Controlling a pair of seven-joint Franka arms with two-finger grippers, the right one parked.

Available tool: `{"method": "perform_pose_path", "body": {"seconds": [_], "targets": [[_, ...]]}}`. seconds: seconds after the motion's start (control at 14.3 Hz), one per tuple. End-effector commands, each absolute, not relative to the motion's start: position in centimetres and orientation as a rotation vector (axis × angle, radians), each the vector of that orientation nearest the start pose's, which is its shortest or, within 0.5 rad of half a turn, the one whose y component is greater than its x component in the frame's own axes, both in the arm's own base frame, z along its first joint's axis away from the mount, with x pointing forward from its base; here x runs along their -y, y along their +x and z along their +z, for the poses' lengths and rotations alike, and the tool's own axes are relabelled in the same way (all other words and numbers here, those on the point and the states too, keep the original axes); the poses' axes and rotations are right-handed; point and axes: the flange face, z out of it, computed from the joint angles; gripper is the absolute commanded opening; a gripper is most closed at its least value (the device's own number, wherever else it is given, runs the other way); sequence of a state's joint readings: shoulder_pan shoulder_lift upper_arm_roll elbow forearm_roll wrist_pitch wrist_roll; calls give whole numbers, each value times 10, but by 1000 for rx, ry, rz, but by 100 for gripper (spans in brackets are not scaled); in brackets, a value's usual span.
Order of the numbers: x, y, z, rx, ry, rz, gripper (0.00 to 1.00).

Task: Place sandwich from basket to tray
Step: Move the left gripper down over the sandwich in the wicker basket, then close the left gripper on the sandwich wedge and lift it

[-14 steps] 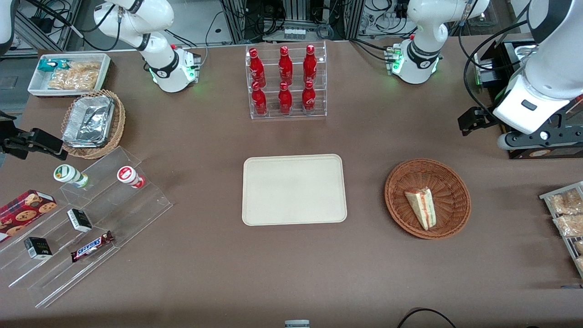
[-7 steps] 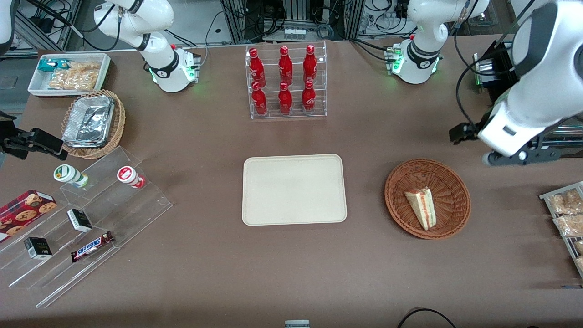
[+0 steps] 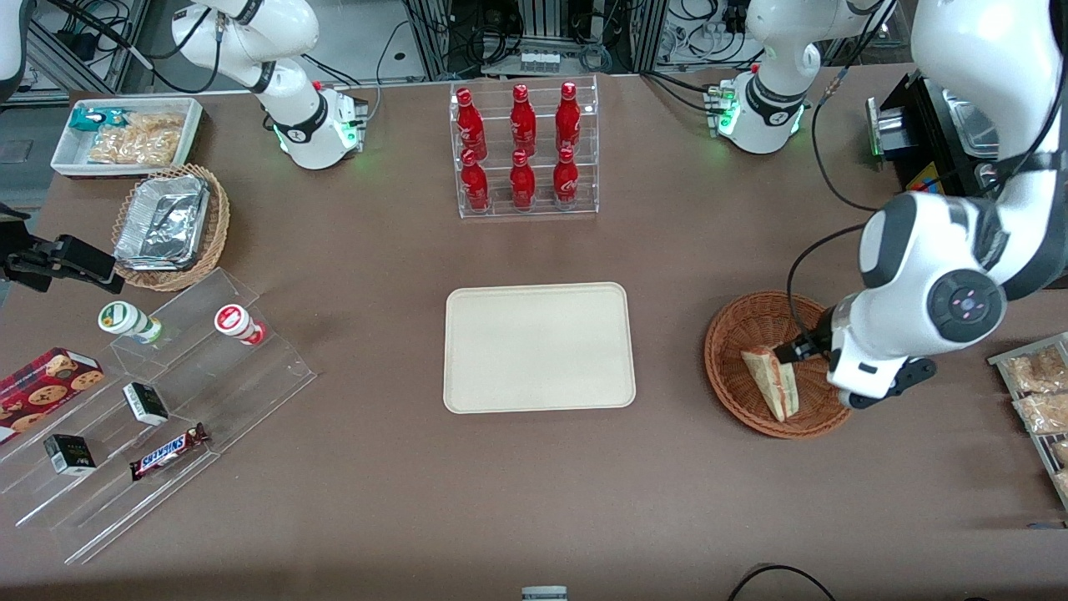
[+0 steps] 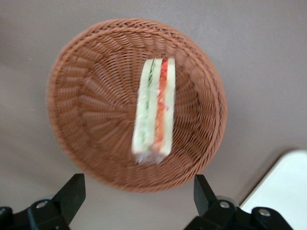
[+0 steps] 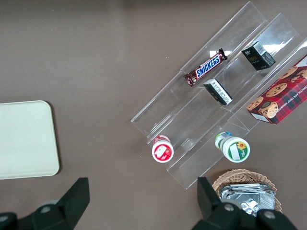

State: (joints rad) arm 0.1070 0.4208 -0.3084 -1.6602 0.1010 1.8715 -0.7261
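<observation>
The sandwich, a pale wedge with red and green layers, lies in the round reddish-brown basket. The cream tray lies flat beside the basket, toward the parked arm's end. The left arm's white hand hangs over the basket's edge on the working arm's side and covers part of the rim. In the left wrist view the gripper is open and empty above the basket, with the sandwich below it and a corner of the tray showing.
A clear rack of red bottles stands farther from the camera than the tray. Bagged snacks lie at the working arm's end. An acrylic stepped shelf, a foil-tray basket and a white snack bin sit at the parked arm's end.
The left arm has swung from the table's edge, farther from the camera, down and over the basket. The sandwich, basket and tray have not moved.
</observation>
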Motion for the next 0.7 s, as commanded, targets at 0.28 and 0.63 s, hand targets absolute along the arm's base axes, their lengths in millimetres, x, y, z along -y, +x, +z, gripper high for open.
{"method": "perform_pose_path", "body": {"seconds": [0.28,0.63], "targets": [[107,638,291,866,-3000,251,100],[94,629,261,761,-2998,302,100]]}}
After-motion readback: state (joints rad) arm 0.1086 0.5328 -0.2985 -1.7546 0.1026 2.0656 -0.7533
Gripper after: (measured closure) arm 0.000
